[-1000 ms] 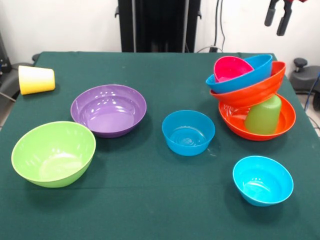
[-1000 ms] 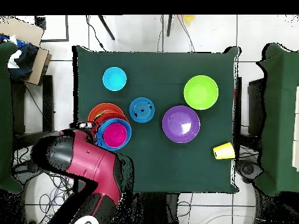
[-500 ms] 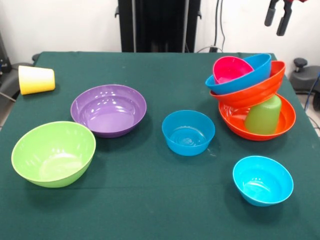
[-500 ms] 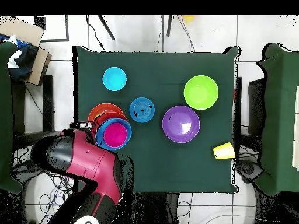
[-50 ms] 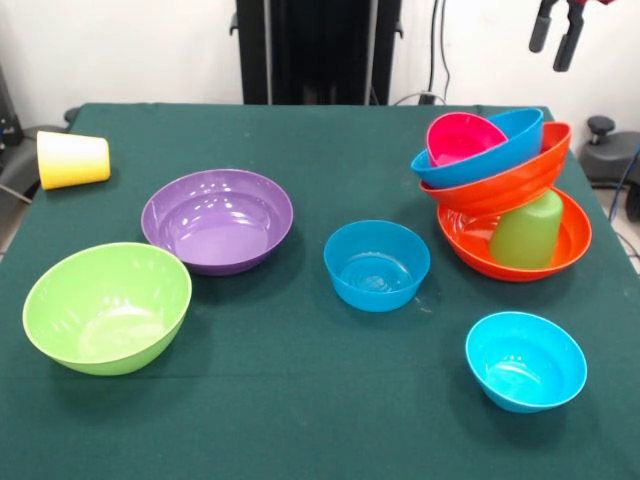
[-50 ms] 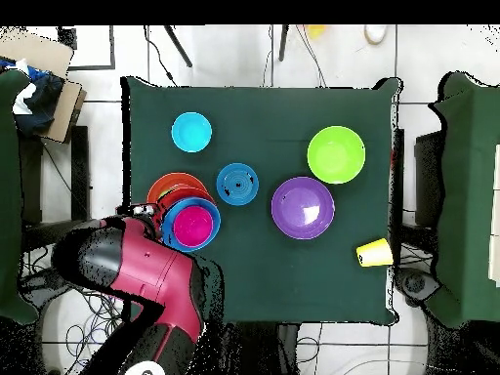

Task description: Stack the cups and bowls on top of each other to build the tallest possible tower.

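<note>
The claw (image 5: 556, 40) hangs high with its 2 fingers (image 5: 541, 32) apart, gripping nothing.

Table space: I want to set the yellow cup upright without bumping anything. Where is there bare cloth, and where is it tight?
Bare cloth lies between the yellow cup and the tower, behind the purple bowl, and between the lime bowl and cyan bowl. It is tight around the tower, with the blue bowl close beside it.
</note>
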Robot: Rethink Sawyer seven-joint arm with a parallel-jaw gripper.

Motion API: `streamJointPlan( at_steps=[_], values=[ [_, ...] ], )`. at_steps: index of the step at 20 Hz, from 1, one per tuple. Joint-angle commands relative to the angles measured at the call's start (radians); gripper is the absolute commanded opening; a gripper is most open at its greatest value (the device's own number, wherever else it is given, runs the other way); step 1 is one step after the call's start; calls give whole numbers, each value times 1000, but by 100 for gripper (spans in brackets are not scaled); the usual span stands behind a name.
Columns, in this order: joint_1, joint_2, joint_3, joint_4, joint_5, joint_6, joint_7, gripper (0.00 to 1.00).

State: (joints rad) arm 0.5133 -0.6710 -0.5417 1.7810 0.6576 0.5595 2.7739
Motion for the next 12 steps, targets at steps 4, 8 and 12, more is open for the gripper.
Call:
streamJointPlan(
  at_steps=[4, 8, 12],
  values=[
    [-10, 0, 82, 63, -63, 69, 91, 100],
    [-9, -31, 70, 82, -79, 98, 69, 100],
    [-19, -89, 55, 125, -116, 135, 9, 100]
  ],
)
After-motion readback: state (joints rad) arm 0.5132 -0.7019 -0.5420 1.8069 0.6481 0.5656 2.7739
